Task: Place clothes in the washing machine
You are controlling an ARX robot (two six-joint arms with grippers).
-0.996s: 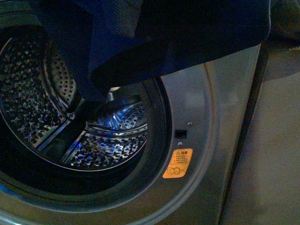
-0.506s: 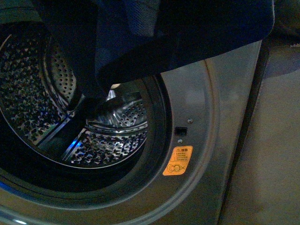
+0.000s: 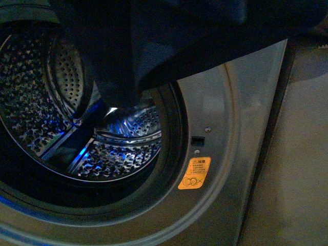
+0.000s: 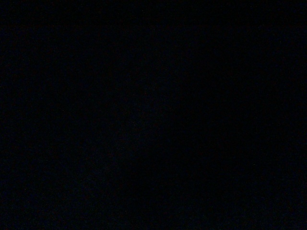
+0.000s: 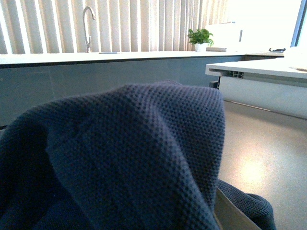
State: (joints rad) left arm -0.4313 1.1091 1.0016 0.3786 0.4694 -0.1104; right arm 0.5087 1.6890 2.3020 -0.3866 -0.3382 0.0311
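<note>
Clothes (image 3: pixel 118 66) shifted right, one washing machine (image 3: pixel 220 113)

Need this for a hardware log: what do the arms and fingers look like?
Only part of the right gripper's finger shows, between folds of cloth. The front view shows the dark navy cloth garment and the grey metallic washing machine; the left wrist view is dark, the right full of cloth.

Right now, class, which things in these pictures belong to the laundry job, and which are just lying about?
Job: clothes; washer; its drum.

Lying about: tap; plant; blinds; counter.
</note>
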